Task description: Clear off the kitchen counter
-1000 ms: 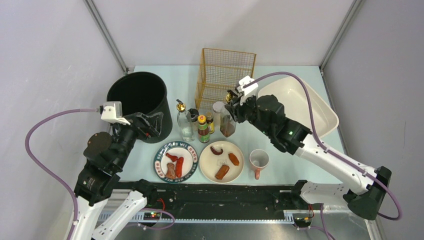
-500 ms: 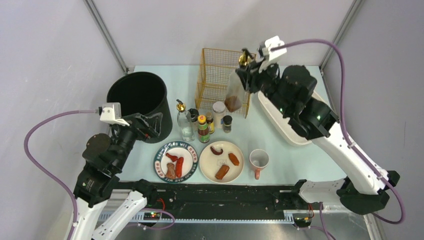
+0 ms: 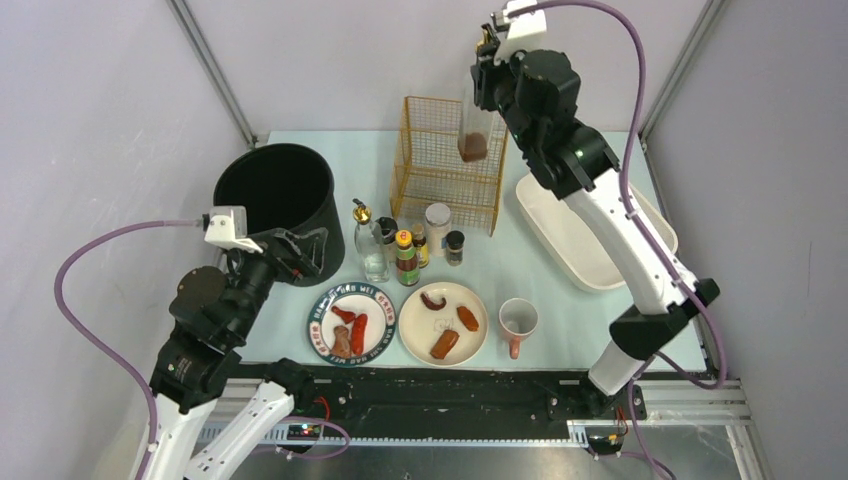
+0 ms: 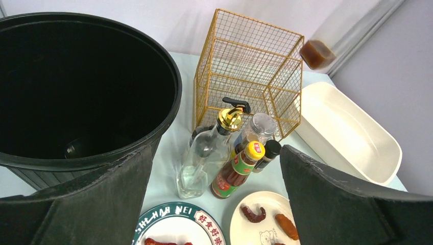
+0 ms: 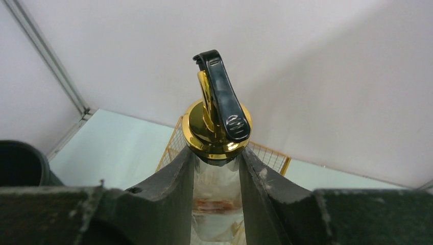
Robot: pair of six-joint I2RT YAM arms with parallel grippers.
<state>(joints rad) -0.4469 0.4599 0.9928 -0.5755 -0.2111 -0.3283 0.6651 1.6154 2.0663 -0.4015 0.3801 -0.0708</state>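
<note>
My right gripper (image 3: 487, 62) is shut on the neck of a clear glass bottle (image 3: 474, 125) with a gold pump cap and brown liquid at its bottom. It holds the bottle high above the right rear corner of the yellow wire basket (image 3: 448, 160); the bottle's base also shows in the left wrist view (image 4: 316, 53). In the right wrist view the fingers (image 5: 171, 189) clamp the bottle (image 5: 218, 196) under its gold collar. My left gripper (image 3: 290, 250) is open and empty beside the black bin (image 3: 275, 200). The mint-green counter (image 3: 560, 310) holds the other items.
A clear pump bottle (image 3: 369, 243), a sauce bottle (image 3: 405, 258), a white-lidded jar (image 3: 437, 222) and a small dark jar (image 3: 455, 246) stand mid-counter. Two plates with food (image 3: 351, 323) (image 3: 443, 322), a mug (image 3: 518, 320) and a white oval tub (image 3: 590, 225) lie nearer and to the right.
My right gripper has lifted the brown-liquid bottle from among the other bottles, up and back, to high over the wire basket. The left arm has not moved.
</note>
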